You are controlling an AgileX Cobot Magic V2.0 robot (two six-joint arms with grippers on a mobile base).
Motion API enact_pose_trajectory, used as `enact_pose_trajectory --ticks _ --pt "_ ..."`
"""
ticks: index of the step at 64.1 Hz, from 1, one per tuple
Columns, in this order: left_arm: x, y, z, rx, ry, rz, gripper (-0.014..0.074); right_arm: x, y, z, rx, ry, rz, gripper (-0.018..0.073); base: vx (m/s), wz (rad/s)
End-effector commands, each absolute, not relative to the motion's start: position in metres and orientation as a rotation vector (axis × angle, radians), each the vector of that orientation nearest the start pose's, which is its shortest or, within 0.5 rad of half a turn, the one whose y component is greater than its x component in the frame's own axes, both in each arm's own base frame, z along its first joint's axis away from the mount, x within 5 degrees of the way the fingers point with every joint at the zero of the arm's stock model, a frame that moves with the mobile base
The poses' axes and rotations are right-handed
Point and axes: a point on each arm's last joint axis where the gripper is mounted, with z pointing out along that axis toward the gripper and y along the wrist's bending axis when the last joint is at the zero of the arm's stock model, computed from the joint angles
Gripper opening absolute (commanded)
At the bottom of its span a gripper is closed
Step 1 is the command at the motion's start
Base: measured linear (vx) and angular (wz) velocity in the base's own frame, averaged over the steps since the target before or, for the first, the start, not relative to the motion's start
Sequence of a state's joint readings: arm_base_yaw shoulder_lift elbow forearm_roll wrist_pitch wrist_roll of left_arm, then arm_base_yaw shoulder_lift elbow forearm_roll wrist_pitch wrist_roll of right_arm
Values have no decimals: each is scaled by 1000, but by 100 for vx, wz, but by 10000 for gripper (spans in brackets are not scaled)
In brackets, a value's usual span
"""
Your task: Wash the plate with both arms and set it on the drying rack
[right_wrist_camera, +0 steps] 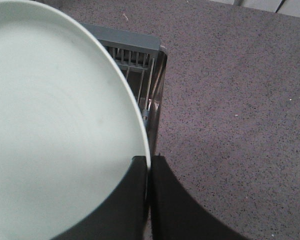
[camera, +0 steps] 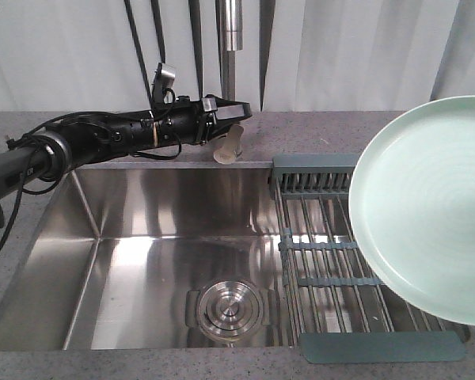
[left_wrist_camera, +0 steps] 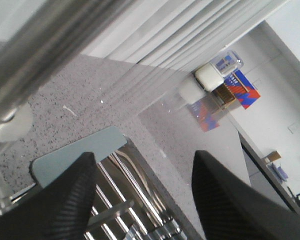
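Note:
The pale mint-green plate (camera: 427, 206) hangs tilted on edge at the right, above the drying rack (camera: 332, 253), whose steel wires and blue-grey end pieces span the sink's right side. In the right wrist view my right gripper (right_wrist_camera: 149, 167) is shut on the plate (right_wrist_camera: 55, 125) at its rim, with the rack (right_wrist_camera: 135, 47) below and behind. The right arm itself is out of the front view. My left gripper (camera: 239, 117) reaches in from the left and hovers by the faucet (camera: 233, 36), over the back counter. It stands open (left_wrist_camera: 145, 195) and holds nothing, with the rack's end piece (left_wrist_camera: 75, 150) off to its right.
The steel sink (camera: 142, 237) has a round drain (camera: 228, 310) in its floor. A small beige object (camera: 229, 146) stands on the grey speckled counter (camera: 317, 127) behind the basin. A white curtain hangs at the back.

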State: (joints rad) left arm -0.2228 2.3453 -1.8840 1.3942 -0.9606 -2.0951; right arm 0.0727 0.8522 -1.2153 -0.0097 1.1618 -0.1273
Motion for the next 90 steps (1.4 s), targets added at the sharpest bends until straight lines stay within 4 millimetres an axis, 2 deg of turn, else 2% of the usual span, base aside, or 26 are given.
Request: enact_pose_trajectory --ticks 1,17,36,49,68,78,90 --pt "472 -193 269 381 1772 -1659 396 128 7 444 -211 2176 -51 -6 0 0" --pt "465 -195 270 460 1758 -1718 396 128 7 443 -211 2183 -51 -6 0 0" --pt "455 -196 260 627 1835 -1696 396 127 7 443 -209 2190 -50 -6 0 0" --pt "456 -196 260 626 1836 -1694 396 127 7 443 -209 2192 -49 -6 0 0" --pt "447 -192 271 681 1759 -1809 396 127 7 442 -208 2194 -47 -6 0 0" --pt "448 -178 278 689 1746 -1801 396 127 7 442 -208 2194 -47 -6 0 0" --pt "459 -142 285 619 1734 -1741 396 127 7 442 -209 2194 -46 -6 0 0"
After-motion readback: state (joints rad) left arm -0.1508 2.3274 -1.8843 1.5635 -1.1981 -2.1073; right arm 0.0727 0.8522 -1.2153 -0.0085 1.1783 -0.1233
